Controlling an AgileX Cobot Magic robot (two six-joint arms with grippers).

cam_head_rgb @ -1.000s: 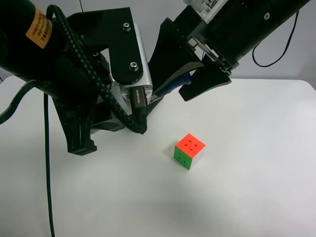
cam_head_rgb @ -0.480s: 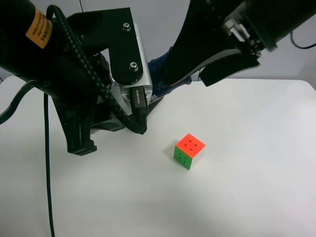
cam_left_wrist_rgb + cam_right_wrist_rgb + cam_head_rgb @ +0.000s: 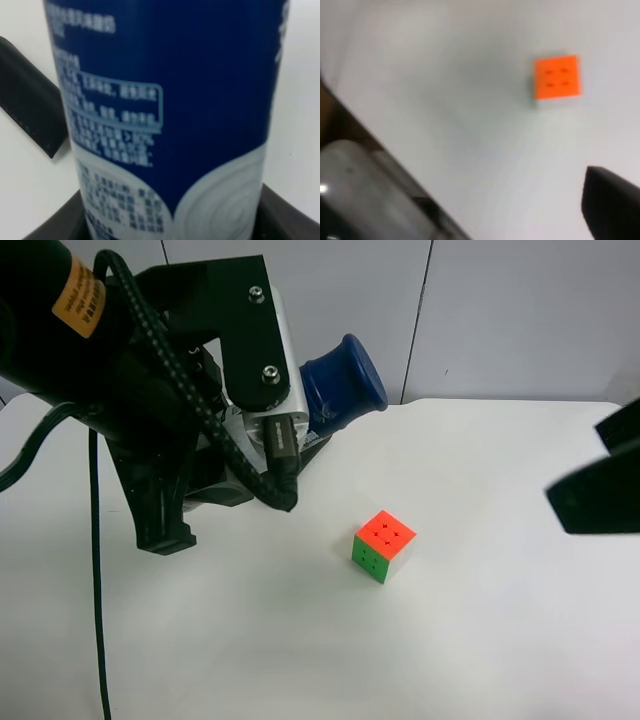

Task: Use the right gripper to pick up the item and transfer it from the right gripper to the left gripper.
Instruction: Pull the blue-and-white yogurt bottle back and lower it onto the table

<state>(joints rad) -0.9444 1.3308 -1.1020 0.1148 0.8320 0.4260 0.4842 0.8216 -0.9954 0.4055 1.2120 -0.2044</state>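
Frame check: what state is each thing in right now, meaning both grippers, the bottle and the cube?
Left gripper: shut on the bottle.
Bottle: held clear of the table, tilted, cap on.
Right gripper: open, empty, well apart from the bottle.
Cube: resting on the table, orange face up, nothing touching it.

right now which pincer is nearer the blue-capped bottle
Left. The left pincer holds the bottle, whose cap juts out beyond it. The right pincer is far off across the table, past the puzzle cube, at the exterior view's right edge.
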